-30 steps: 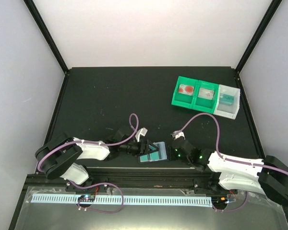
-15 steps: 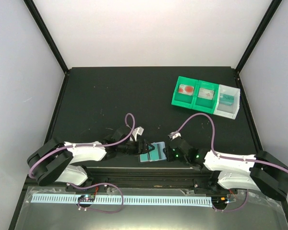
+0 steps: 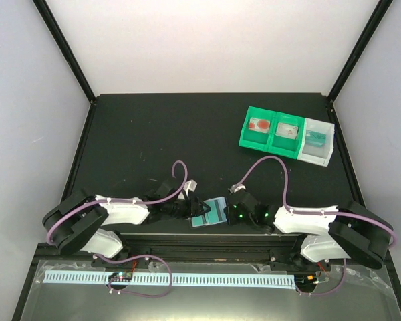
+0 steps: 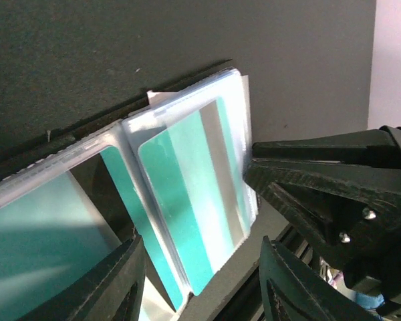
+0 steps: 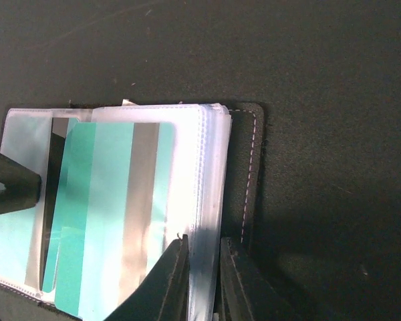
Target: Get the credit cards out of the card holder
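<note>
- Setting: a matte black table (image 3: 154, 134) in a white-walled booth. Both arms lie low along its near edge.
- Left gripper (image 4: 200, 253): jaws about half spread, straddling the near corner of the exposed card without clamping it. Over the last second they have drawn in from a wider spread.
- Credit card (image 4: 187, 200): teal with pale and grey stripes, lying in the topmost sleeve. Its near end appears to project past the sleeve mouth.
- Second card (image 4: 27, 241): also teal, in the sleeve just to the left.
- Card holder (image 5: 244, 167): open and flat at the middle of the near edge, between the two grippers.
- Right gripper (image 5: 202, 249): jaws almost closed, pinching the right edge of the clear sleeves (image 5: 210, 174). This arm has reached farther left and flattened since a second ago.
- Reading: the holder now looks anchored from the right while the left jaws close for the pull. No card is out yet.
- Tray (image 3: 254, 147): green and white with three compartments, at the far right, well apart from the work.
</note>
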`<act>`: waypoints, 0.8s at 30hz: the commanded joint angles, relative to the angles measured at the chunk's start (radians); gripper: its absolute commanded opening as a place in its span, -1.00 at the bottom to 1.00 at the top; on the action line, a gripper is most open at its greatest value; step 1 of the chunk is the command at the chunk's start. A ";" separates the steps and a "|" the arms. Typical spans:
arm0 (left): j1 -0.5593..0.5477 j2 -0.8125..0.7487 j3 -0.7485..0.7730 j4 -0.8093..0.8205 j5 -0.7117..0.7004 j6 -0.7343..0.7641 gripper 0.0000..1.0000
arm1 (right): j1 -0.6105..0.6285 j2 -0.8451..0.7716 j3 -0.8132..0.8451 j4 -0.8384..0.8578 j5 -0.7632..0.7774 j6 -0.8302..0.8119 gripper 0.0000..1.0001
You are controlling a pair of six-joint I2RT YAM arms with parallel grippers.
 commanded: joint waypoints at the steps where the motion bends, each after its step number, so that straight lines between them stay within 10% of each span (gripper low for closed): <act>1: 0.004 0.033 -0.001 0.034 0.002 -0.008 -0.03 | -0.003 0.036 -0.001 -0.017 -0.035 0.006 -0.74; 13: 0.007 0.049 0.003 -0.018 -0.038 -0.032 -0.23 | 0.045 0.059 0.000 0.022 -0.064 0.038 -0.87; 24: 0.010 0.036 -0.025 0.062 -0.009 -0.055 -0.84 | 0.046 0.064 -0.006 0.022 -0.053 0.042 -0.88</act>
